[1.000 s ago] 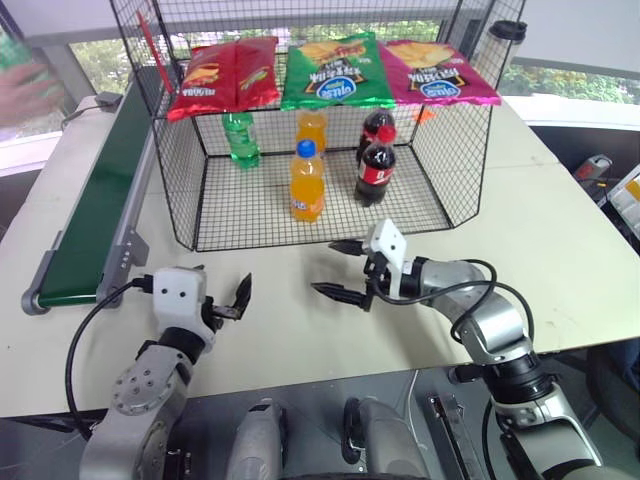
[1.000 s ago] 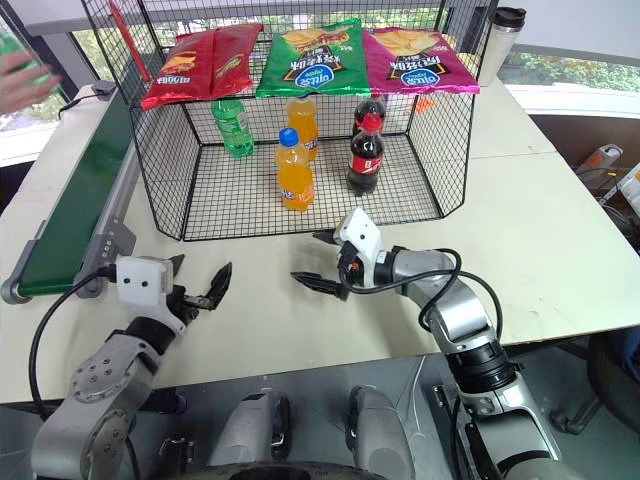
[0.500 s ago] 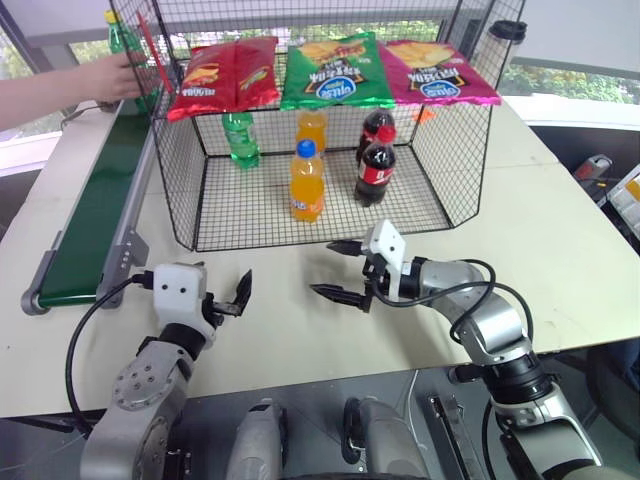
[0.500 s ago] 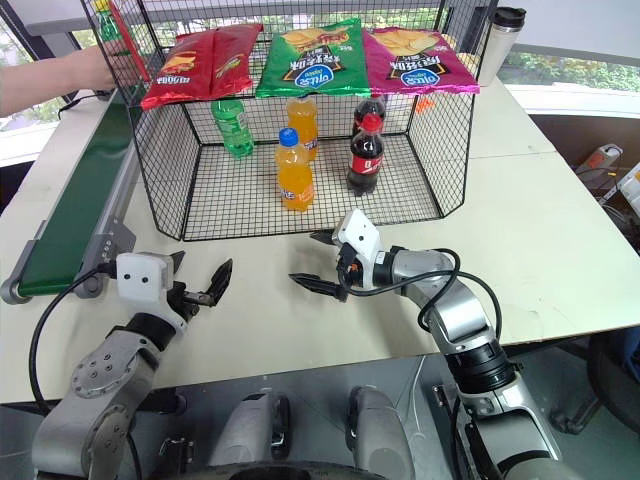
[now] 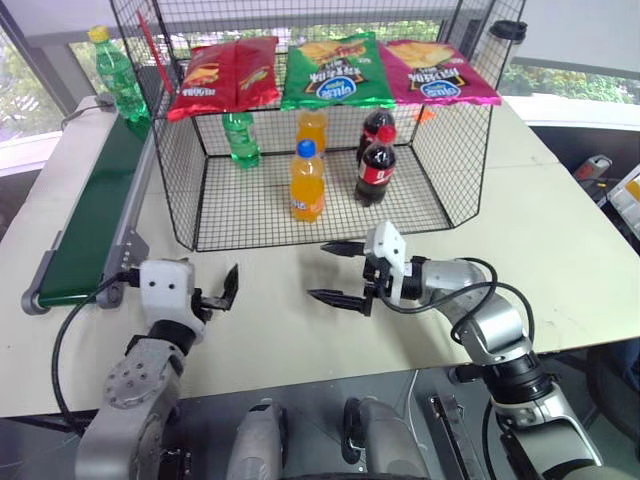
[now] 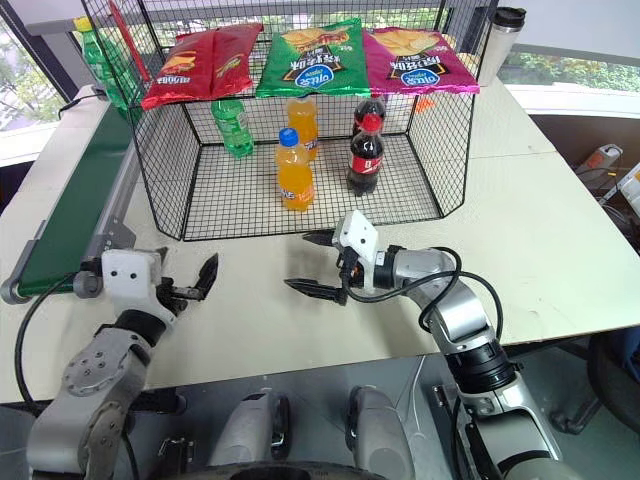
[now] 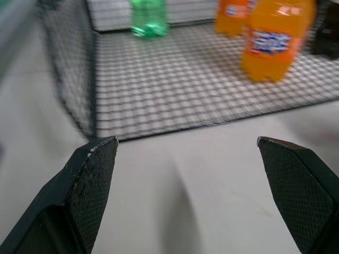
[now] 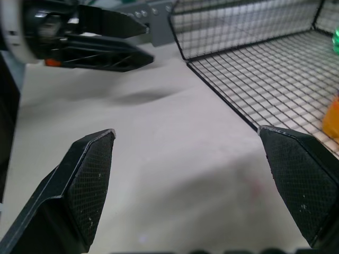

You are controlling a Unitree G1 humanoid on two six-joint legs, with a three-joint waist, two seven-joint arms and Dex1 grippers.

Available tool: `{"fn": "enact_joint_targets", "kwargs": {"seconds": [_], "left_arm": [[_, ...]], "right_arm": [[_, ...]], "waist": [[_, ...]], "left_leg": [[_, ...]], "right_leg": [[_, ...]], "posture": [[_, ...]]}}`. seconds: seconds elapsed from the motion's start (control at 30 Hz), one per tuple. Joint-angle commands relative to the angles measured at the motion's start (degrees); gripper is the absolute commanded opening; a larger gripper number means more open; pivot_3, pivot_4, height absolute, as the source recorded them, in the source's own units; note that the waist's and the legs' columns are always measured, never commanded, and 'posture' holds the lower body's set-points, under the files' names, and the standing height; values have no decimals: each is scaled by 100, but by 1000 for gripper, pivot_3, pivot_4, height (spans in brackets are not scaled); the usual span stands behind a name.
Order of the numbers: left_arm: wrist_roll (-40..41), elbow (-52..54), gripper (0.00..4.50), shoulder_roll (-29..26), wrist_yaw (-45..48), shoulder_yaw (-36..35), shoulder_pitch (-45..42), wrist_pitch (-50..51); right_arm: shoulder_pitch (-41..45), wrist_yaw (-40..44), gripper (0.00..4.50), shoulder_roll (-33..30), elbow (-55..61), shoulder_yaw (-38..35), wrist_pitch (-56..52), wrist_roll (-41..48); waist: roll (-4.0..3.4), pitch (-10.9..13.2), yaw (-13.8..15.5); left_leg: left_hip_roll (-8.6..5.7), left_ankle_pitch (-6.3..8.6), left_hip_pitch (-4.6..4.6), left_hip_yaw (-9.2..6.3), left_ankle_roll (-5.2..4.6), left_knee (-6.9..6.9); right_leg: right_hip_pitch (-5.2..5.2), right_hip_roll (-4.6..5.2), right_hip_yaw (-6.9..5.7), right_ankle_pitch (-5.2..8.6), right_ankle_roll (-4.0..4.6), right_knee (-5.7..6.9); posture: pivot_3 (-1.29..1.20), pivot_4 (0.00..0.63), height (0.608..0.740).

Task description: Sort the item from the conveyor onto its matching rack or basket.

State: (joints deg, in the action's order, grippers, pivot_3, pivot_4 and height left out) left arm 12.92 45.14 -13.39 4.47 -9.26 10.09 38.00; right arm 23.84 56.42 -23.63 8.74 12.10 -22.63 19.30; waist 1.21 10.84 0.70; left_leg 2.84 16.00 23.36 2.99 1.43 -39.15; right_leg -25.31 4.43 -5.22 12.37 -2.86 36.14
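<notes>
Standing upright at the far end of the conveyor (image 5: 95,205), at about eleven o'clock from the robot, the green bottle with the yellow cap (image 5: 118,79) is sitting just outside the left wall of the black mesh cage (image 5: 175,190), well apart from both arms. Judging from this, the step in hand is waiting for the belt to carry the bottle nearer and then taking it with the left gripper (image 5: 215,297), which is hovering with its fingers spread wide near the belt's near end at about ten o'clock. Doing it well probably means approaching the bottle's body level, below the cap, closing squarely so it is not tipping, and lifting it clear of the mesh wall before setting it beside the other green bottle (image 5: 240,138). The right gripper (image 5: 338,271) is also hanging wide open, empty, in front of the cage at about twelve o'clock. Compared with half a second earlier, the person's arm is gone and the bottle is standing alone on the belt; the left gripper is sitting slightly further left.
</notes>
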Motion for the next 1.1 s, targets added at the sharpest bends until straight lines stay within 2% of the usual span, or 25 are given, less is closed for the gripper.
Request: {"fn": "enact_joint_targets", "kwargs": {"seconds": [0.03,0.2,0.57,1.1], "left_arm": [[-184,220,4375,-18,-253,-499,-205,-269],[-117,215,4375,-90,-364,-1175,-374,-165],[348,21,4375,-361,-62,-2524,-72,-86],[763,-374,4375,-455,-147,-3063,-151,25]], "right_arm": [[159,108,4500,-15,168,-101,95,164],[296,182,4500,-10,215,-55,27,220],[300,507,4500,73,124,-137,297,417],[230,430,4500,118,-47,-88,438,393]], "waist": [[0,0,1],[0,0,-3],[0,0,3],[0,0,-1]], "left_leg": [[0,0,0,-1,0,0],[0,0,-1,0,0,0],[0,0,-1,-1,0,0],[0,0,-2,1,0,0]], "right_leg": [[0,0,0,0,0,0],[0,0,0,-8,-13,1],[2,0,-1,0,1,1],[1,1,0,-1,0,1]], "posture": [[0,150,740],[0,150,740],[0,150,740],[0,150,740]]}}
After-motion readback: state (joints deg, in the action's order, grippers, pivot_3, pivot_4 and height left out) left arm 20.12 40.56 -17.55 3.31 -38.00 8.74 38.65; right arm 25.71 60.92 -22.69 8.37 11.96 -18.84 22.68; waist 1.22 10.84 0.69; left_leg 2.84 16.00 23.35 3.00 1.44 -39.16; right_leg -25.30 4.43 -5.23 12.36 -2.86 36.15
